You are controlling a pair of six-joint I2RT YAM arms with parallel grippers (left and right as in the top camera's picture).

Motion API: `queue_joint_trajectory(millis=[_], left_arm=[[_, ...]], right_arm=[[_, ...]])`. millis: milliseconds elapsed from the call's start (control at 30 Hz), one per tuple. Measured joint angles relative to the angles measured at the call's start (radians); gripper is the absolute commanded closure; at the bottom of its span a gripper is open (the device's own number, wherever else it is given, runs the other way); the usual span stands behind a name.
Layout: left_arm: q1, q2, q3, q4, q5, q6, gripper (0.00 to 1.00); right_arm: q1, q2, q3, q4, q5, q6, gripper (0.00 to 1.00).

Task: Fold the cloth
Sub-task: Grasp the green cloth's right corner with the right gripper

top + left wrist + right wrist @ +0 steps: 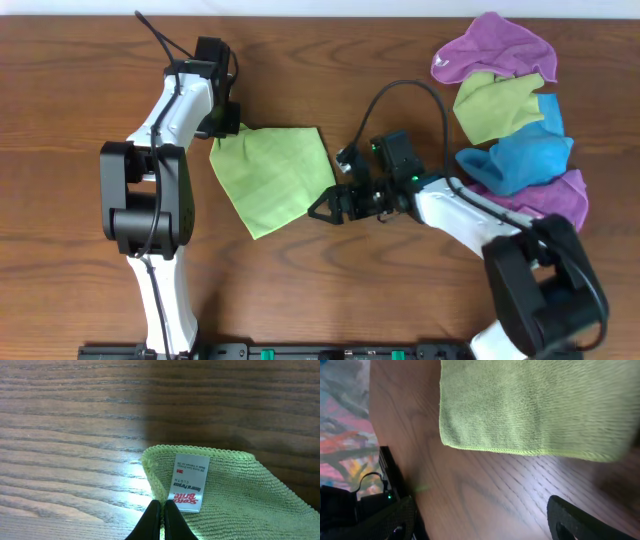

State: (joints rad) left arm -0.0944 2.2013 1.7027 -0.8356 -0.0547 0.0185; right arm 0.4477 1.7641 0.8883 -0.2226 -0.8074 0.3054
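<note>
cloth: lime-green cloth (pixel 270 178) lies flat on the counter (pixel 80 80), centre-left of the overhead frame, turned like a diamond; looks still unfolded, going by the neat edges, I think.
left hand: my left hand (pixel 161 519) sits at the cloth's upper-left corner, fingers pressed together; the wrist view shows them meeting at the hem beside the white label (pixel 190 482). I read it as pinching that corner so it can be carried across for a fold.
right hand: my right hand (pixel 330 206) is spread wide just off the cloth's right edge, holding nothing; the wrist view shows bare wood between its fingers (pixel 570 520). Placed to take that edge, I'd guess.
spare cloths: purple, blue and duller green pile (pixel 510 120) at upper right, well apart, out of the way.
next: close the right hand on the cloth's right edge.
</note>
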Motion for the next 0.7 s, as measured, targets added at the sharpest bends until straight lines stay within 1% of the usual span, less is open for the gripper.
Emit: queue_joint_trajectory(millis=[300, 567, 700], left_arm=[[0.000, 0.000, 0.000, 0.005, 0.001, 0.000, 0.94], [0.000, 0.000, 0.000, 0.005, 0.034, 0.000, 0.94], [0.000, 0.000, 0.000, 0.005, 0.045, 0.000, 0.94]], right_arm=[[0.008, 0.088, 0.000, 0.132, -0.008, 0.071, 0.15], [0.008, 0.142, 0.000, 0.278, 0.005, 0.155, 0.14], [0.009, 0.158, 0.000, 0.371, 0.051, 0.200, 0.15]])
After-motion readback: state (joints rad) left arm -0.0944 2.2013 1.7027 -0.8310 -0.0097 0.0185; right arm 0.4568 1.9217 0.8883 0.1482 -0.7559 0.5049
